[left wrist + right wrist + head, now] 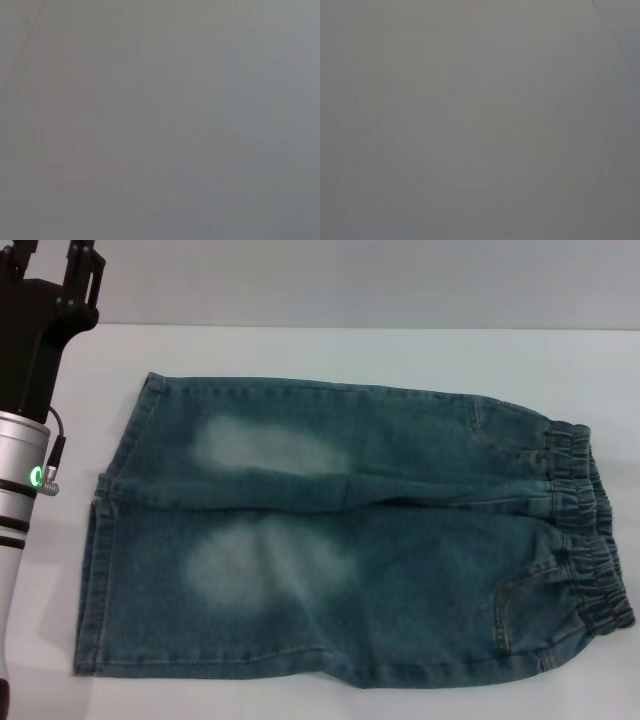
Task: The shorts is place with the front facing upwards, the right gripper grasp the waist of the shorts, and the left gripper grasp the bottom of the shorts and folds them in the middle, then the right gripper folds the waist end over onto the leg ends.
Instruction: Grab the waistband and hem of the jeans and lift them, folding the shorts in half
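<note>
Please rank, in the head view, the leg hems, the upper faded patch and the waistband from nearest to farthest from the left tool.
From the left tool, upper left:
1. Leg hems, left end of the shorts.
2. Upper faded patch, middle.
3. Waistband, far right.

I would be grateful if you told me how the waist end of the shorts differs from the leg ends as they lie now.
The waistband is gathered and ruffled elastic, while the leg ends are flat, straight stitched hems. The waistband lies on the robot's right; the leg ends lie on its left, near the left arm. The waistband runs as one continuous strip; the leg ends are two separate openings, one farther from the robot. Both are blue-green denim, flat on the table.
</note>
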Controlling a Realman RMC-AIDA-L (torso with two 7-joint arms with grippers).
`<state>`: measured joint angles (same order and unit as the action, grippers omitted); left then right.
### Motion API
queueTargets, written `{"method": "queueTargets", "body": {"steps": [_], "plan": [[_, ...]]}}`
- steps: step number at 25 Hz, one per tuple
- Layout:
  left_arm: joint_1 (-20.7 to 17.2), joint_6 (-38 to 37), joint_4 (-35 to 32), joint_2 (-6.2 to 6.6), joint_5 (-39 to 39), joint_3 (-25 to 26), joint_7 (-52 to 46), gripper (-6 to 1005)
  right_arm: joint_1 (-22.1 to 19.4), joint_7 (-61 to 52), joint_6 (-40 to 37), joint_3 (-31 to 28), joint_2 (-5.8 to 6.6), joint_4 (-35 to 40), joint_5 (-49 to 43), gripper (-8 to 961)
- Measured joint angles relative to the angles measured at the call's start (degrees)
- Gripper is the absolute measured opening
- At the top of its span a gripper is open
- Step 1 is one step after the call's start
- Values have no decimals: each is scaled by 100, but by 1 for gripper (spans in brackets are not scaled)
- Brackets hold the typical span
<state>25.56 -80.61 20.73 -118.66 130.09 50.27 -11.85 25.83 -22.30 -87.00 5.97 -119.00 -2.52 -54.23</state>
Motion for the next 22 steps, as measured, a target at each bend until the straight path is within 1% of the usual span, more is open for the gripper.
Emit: {"method": "queueTargets", "body": {"steps": [14,19,22], "plan": [[-9,55,-68,43,25,0,-469,602,-13,-64,69,-13,0,-48,0,690],[17,89,-220,73,152,-6,-929,602,-59,-64,71,-75,0,-69,0,690],[118,92,-462,103,319,-4,-1416,602,-84,-81,72,-77,0,-74,0,690]]}}
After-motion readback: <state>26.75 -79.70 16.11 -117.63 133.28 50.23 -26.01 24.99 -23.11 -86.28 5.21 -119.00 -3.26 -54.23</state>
